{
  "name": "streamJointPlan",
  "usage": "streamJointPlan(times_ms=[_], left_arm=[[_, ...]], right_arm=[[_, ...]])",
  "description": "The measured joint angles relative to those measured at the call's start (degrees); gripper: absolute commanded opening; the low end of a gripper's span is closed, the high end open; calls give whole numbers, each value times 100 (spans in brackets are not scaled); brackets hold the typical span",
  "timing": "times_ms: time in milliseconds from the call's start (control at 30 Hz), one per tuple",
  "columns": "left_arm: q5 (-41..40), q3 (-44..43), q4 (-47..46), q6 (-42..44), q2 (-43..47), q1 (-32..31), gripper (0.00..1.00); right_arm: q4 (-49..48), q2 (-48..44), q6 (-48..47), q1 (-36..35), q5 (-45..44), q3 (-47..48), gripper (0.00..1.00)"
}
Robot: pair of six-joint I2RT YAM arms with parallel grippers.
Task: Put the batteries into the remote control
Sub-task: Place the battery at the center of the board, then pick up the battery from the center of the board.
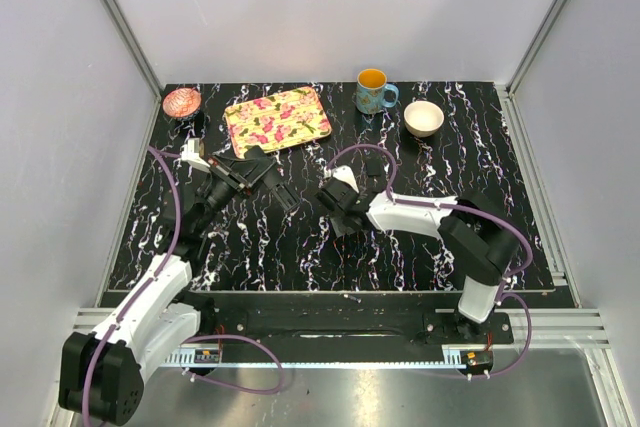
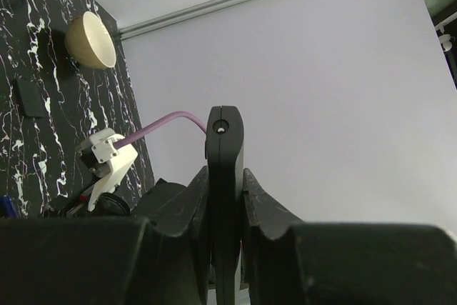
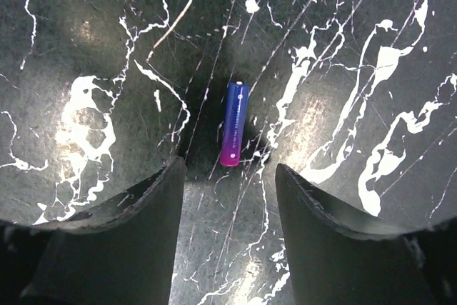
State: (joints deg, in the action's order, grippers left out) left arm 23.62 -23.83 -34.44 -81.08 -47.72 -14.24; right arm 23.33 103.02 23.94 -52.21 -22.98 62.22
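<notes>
My left gripper (image 1: 262, 172) is shut on the remote control (image 1: 283, 190), a flat black bar held off the table, left of centre. In the left wrist view the remote control (image 2: 224, 141) stands edge-on between the two closed fingers (image 2: 182, 208). My right gripper (image 1: 335, 212) is open, low over the table's middle. In the right wrist view a slim battery (image 3: 233, 133), blue-purple with a reddish-pink end, lies on the marbled table just ahead of the open right gripper (image 3: 230, 169), in line with the gap and not touched. Any other battery is out of view.
A floral tray (image 1: 278, 118) and a pink dish (image 1: 182, 102) stand at the back left. A blue mug (image 1: 373, 91) and a white bowl (image 1: 423, 118) stand at the back right. A small flat black piece (image 2: 28, 96) lies near the bowl.
</notes>
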Motion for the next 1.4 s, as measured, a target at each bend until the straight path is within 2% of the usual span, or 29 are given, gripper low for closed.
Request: streamJointPlan(times_ms=[133, 233, 400, 667, 867, 1267, 1400], left_arm=[[15, 7, 0, 0, 0, 0, 0], [24, 17, -2, 0, 13, 0, 0], [33, 197, -26, 0, 136, 0, 0], [44, 376, -50, 0, 173, 0, 0], [63, 385, -125, 0, 173, 0, 0], [68, 485, -236, -2, 138, 0, 0], [68, 485, -254, -2, 138, 0, 0]], right_arm=[[214, -46, -7, 4, 0, 68, 61], [369, -46, -57, 72, 33, 284, 54], [380, -28, -293, 597, 280, 756, 47], [350, 275, -605, 946, 785, 988, 50], [361, 525, -675, 960, 1073, 990, 47], [354, 678, -745, 968, 1215, 1001, 31], [354, 678, -745, 975, 1215, 1001, 23]])
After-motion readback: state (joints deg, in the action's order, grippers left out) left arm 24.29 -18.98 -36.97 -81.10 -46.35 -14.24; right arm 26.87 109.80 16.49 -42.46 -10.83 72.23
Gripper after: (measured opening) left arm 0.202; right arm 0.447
